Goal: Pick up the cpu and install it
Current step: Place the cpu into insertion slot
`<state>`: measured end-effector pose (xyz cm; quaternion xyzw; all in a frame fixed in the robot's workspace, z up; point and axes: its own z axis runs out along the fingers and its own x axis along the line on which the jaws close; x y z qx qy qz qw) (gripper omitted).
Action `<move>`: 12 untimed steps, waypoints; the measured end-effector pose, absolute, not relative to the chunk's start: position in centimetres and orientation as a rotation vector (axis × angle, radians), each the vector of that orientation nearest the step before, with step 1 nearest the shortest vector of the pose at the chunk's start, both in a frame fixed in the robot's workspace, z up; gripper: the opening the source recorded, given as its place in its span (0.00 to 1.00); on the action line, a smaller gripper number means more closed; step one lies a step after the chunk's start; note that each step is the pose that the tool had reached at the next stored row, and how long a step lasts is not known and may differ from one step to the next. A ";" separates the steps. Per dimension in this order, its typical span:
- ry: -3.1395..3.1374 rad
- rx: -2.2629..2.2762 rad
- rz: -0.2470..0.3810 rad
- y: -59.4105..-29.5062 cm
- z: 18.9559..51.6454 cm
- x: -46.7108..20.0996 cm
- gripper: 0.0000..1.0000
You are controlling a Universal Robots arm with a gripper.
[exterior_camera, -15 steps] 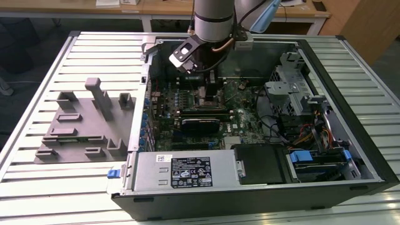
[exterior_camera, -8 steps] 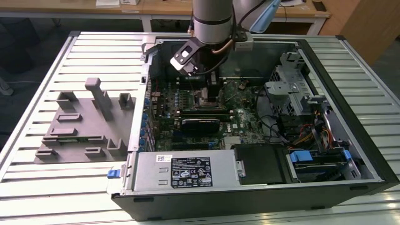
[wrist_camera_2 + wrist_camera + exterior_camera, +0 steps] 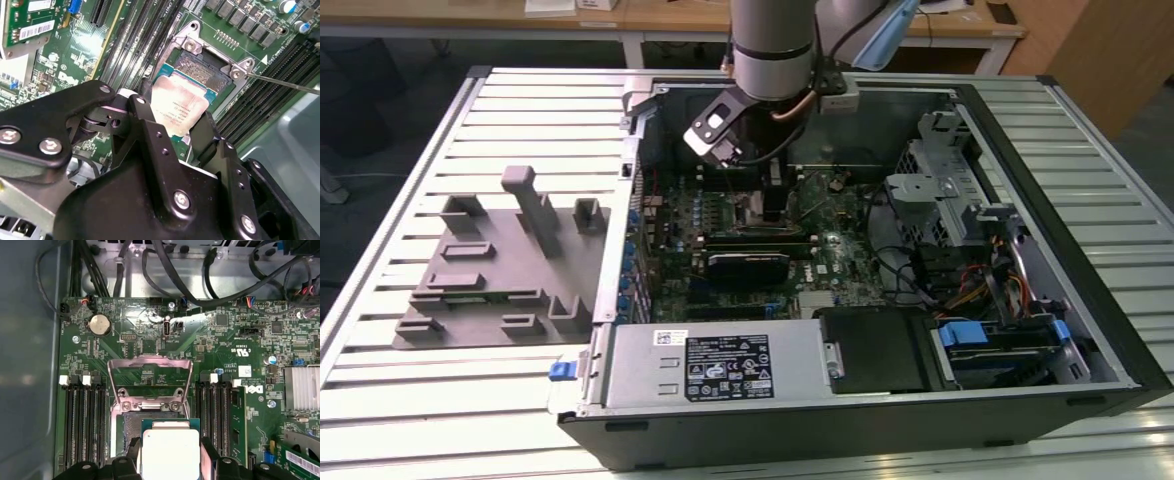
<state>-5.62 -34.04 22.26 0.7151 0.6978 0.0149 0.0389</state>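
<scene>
I have the tool (image 3: 176, 120) closed part-way on the cpu (image 3: 182, 100), its fingers gripping two opposite edges, silver top facing up. The chip hangs just over the open socket (image 3: 129, 427) on the motherboard (image 3: 235, 340), inside the computer case (image 3: 854, 432) lying on the bench (image 3: 400, 400). The socket's bracket (image 3: 150, 360) is swung up clear. I judge this the placing step. Whether a corner touches the socket I cannot tell. Seating calls for squaring the chip to the socket frame and a gentle, level descent.
</scene>
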 end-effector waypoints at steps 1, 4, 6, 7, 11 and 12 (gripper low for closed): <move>2.140 2.193 0.045 -34.0 22.1 -5.6 0.54; 2.143 2.191 0.044 -34.0 21.7 -5.6 0.54; 2.148 2.187 0.044 -34.0 21.6 -5.6 0.54; 2.148 2.186 0.044 -34.1 21.6 -5.6 0.54; 2.149 2.186 0.044 -34.0 21.6 -5.6 0.54; 2.149 2.186 0.045 -34.0 21.6 -5.6 0.54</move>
